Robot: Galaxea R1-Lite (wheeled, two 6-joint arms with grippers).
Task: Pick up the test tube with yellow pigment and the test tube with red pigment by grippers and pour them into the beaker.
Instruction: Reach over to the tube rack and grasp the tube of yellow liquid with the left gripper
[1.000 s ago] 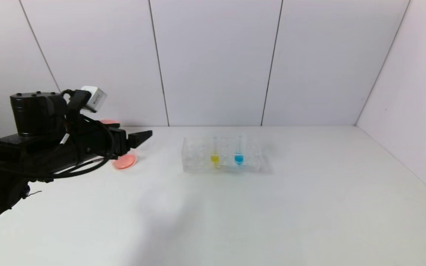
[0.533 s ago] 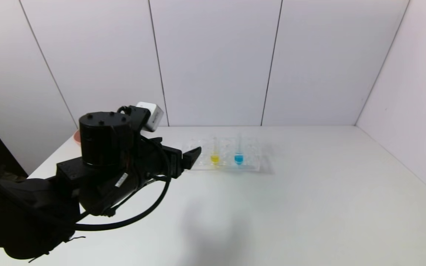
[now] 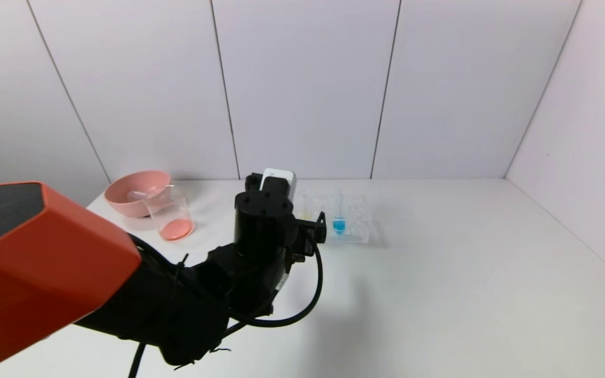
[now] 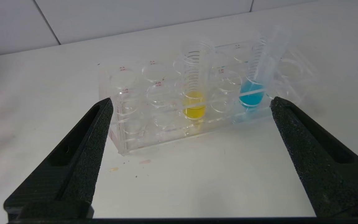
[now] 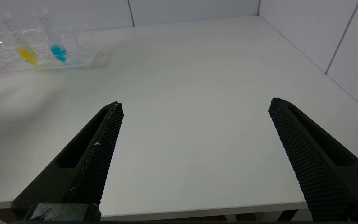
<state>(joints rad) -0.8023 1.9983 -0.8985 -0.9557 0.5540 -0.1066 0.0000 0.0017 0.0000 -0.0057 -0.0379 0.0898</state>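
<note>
The test tube with yellow pigment [image 4: 194,93] stands upright in a clear rack [image 4: 126,124] at the table's back middle. In the head view my left arm hides most of it. My left gripper [image 4: 191,102] is open wide in front of the rack, level with it, the yellow tube centred between its fingers but still beyond the tips. The gripper [image 3: 313,231] holds nothing. The beaker [image 3: 170,215] stands at the back left with red-orange liquid in its bottom. The test tube with red pigment is out of view. My right gripper [image 5: 195,103] hangs open and empty over the table's near edge.
A tube with blue liquid [image 4: 253,93] leans in the rack to the right of the yellow one. A pink bowl [image 3: 124,194] sits just behind the beaker. Walls close the table at the back and right.
My left arm has swung from the back left, by the beaker, rightward to the rack front, uncovering bowl and beaker. Its jaws stayed open.
</note>
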